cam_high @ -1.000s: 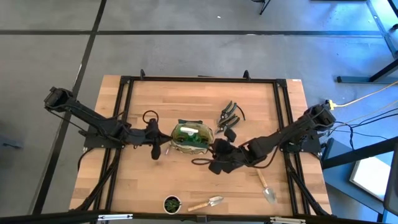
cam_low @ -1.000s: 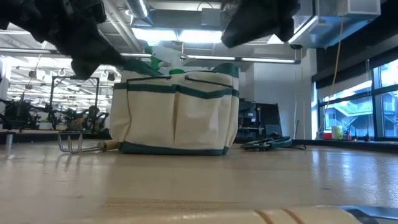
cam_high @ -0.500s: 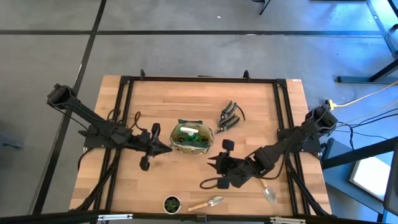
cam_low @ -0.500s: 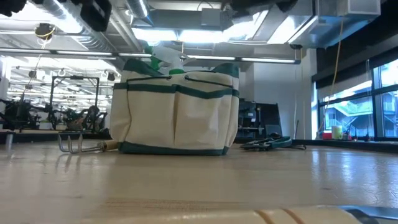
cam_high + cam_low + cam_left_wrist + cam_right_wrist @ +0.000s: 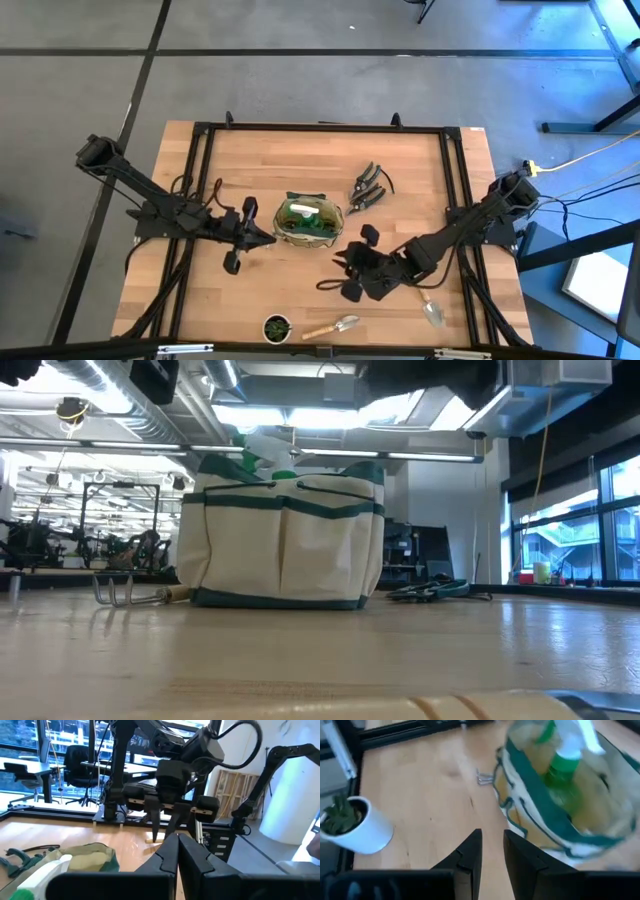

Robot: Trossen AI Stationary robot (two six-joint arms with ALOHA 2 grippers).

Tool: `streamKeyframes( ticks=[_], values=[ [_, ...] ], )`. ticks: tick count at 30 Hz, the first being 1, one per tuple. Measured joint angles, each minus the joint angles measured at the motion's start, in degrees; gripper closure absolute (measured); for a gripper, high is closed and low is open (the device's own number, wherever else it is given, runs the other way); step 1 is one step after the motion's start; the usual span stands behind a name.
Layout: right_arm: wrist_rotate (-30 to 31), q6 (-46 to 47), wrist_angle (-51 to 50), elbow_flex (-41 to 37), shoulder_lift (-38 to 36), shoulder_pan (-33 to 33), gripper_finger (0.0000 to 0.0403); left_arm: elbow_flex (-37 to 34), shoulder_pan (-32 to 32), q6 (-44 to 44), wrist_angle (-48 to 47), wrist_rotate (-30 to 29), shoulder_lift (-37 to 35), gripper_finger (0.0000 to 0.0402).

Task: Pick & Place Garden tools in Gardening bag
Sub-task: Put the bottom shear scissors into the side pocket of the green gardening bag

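Both grippers empty beside the bag

Right now the gardening bag (image 5: 309, 222) sits mid-table, mouth up, with the green spray bottle (image 5: 563, 769) standing inside it, white top showing. That suits a drop from above: the round mouth is open to either arm. The left gripper (image 5: 268, 236) hangs just beside the bag on its own side, fingers pressed together and holding nothing, probably parked close so it can steady the fabric if needed. The right gripper (image 5: 345, 270) hovers near the bag's other flank, pointed back at it; its fingers (image 5: 470, 852) stand a narrow gap apart with nothing between them, so it looks between picks.

Plenty remains out, I'd say. The black-handled pruners (image 5: 369, 186) lie together beyond the bag, one wooden-handled trowel (image 5: 430, 300) lies under the right arm, another trowel (image 5: 336, 326) lies at the near edge beside the small potted plant (image 5: 277, 326), and the fork (image 5: 130, 594) lies on the bag's left-arm side.

Now the gaps. From overhead the fork is lost under the left arm. The level camera cuts both grippers off at its top edge. What else lies inside the bag beneath the bottle is hard to make out, and the side pockets' contents cannot be seen.
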Motion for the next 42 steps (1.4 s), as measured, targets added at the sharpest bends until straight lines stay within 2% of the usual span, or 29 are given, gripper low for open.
streamKeyframes(
  ticks=[7, 14, 19, 25, 36, 42],
  values=[
    [4.43, 17.73, -20.01, 0.0, -2.2, -0.95, 0.0322, 0.0, 0.0, 0.0, -0.01, -0.02, 0.0, 0.04],
    [4.45, 38.9, -42.1, 0.0, -2.85, -1.41, 0.0322, 0.0, 0.01, 0.0, -0.14, -0.85, 0.0, 0.0398],
    [2.57, 48.41, -53.49, -0.17, -2.84, -2.45, 0.0321, 0.0, 0.01, 0.57, -0.24, -1.81, 0.0, 0.0399],
    [-0.81, 49.11, -57.24, -1.5, -2.82, -5.91, 0.0297, 0.0, 0.0, 0.57, -0.23, -1.81, 0.0, 0.04],
    [-0.95, 47.46, -58.36, -2.05, -2.82, -11.36, 0.0223, 0.0, 0.0, 0.59, -0.25, -1.81, 0.0, 0.0399],
    [-1.41, 47.41, -58.17, -3.94, -2.82, -16.31, 0.0201, 0.0, 0.0, 0.55, -0.25, -1.81, 0.0, 0.04]
  ],
)
